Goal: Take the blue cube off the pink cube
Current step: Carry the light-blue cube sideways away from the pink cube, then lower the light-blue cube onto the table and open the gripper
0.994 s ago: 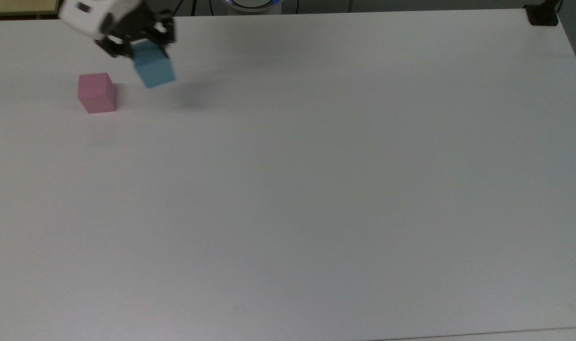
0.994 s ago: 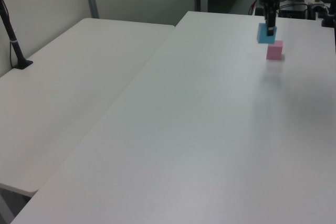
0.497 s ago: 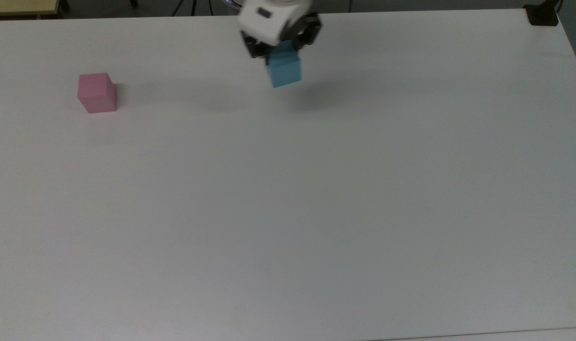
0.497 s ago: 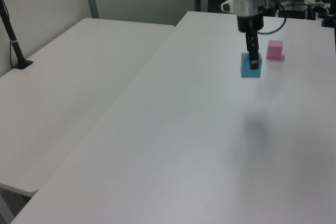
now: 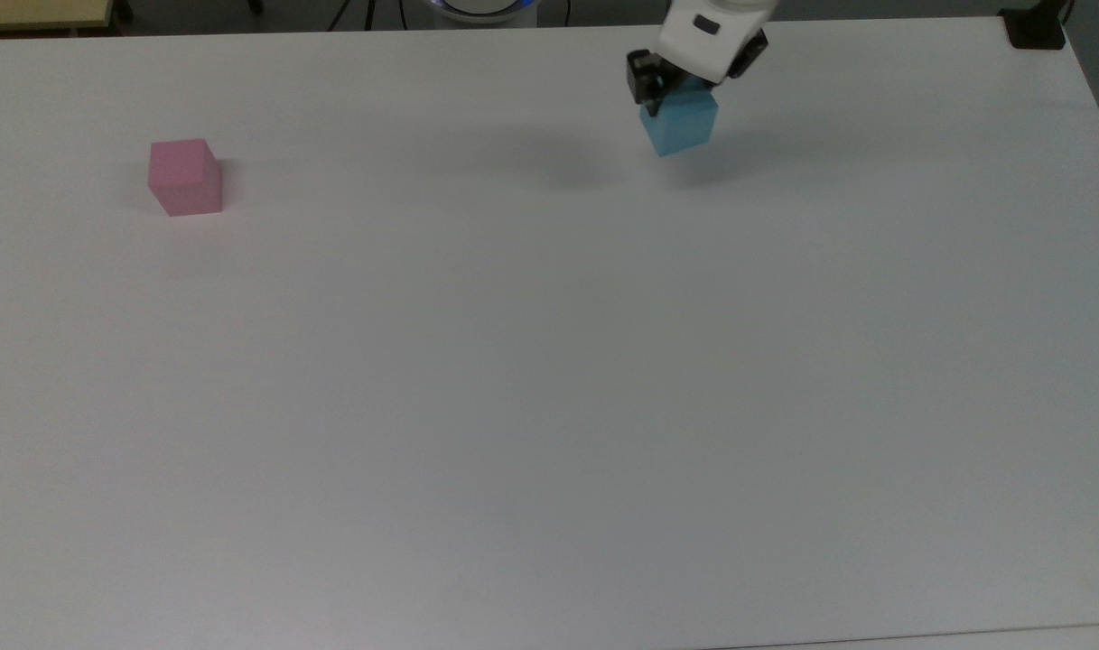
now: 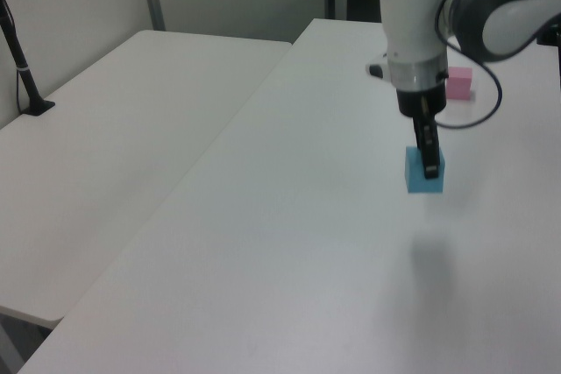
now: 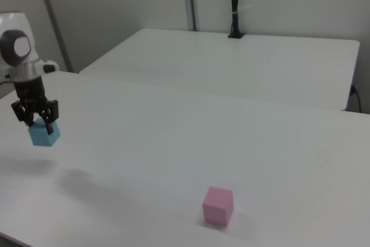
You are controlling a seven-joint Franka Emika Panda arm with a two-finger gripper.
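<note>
The blue cube (image 5: 681, 125) hangs above the white table, held in my gripper (image 5: 683, 101), which is shut on its upper part. In the left view the blue cube (image 6: 424, 172) floats over its shadow under the gripper (image 6: 429, 164). In the right view the blue cube (image 7: 44, 133) is at the right view's far left in the gripper (image 7: 38, 123). The pink cube (image 5: 185, 177) sits alone on the table at the top view's left, far from the gripper. It also shows as the pink cube (image 6: 459, 83) and the pink cube (image 7: 218, 205).
A second white table (image 6: 123, 120) adjoins the work table (image 5: 549, 379). A black post (image 7: 234, 4) stands on it, and a black clamp (image 5: 1035, 27) sits at the top view's far right corner. The robot base (image 5: 481, 7) is at the top edge.
The gripper has carried the blue cube well to the top view's right, away from the pink cube. The pink cube has stayed put.
</note>
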